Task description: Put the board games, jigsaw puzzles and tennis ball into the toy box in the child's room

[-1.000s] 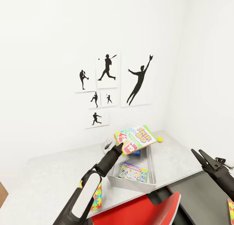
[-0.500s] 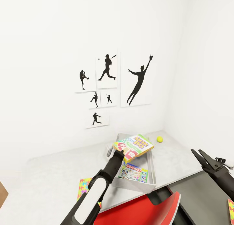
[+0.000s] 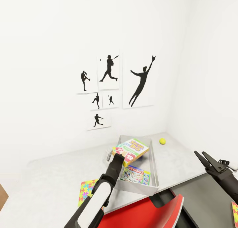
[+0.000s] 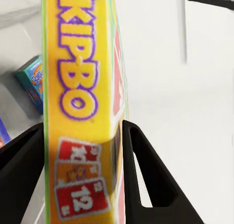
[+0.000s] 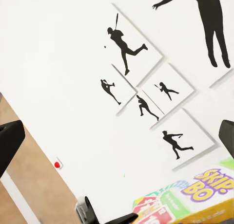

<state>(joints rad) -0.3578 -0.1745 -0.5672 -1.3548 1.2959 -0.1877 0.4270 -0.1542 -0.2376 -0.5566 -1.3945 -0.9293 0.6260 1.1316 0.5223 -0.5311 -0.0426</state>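
Over the past second my left hand (image 3: 119, 154) has carried the Skip-Bo board game (image 3: 131, 150) down and back from above the far end of the toy box (image 3: 153, 175), levelling it out; a jigsaw puzzle (image 3: 88, 190) my forearm had covered now lies in plain sight on the surface (image 3: 49, 185). The hand is clamped on the box's near edge, and my left wrist camera shows a finger (image 4: 146, 175) pressed against each side of its yellow spine (image 4: 78, 112). The game hangs just above the toy box, still clear of the Monopoly game (image 3: 135, 174) lying flat on the bin's floor.

To finish this well, I judge I should keep lowering until the box sits inside the walls and close over the Monopoly cover, then let go. Dropped from this height, a thin box could catch the rim and tip out. I would hold it near level and centred across the bin's width.

My left arm reaches forward from low left, forearm rising towards the bin. My right hand (image 3: 202, 156) waits spread and empty over the right end of the surface, well apart from the box. The tennis ball (image 3: 162, 141) sits beyond the bin near the wall corner, a blue game box (image 4: 33, 83) lies deep in the bin, and silhouette pictures (image 3: 138, 81) hang above.
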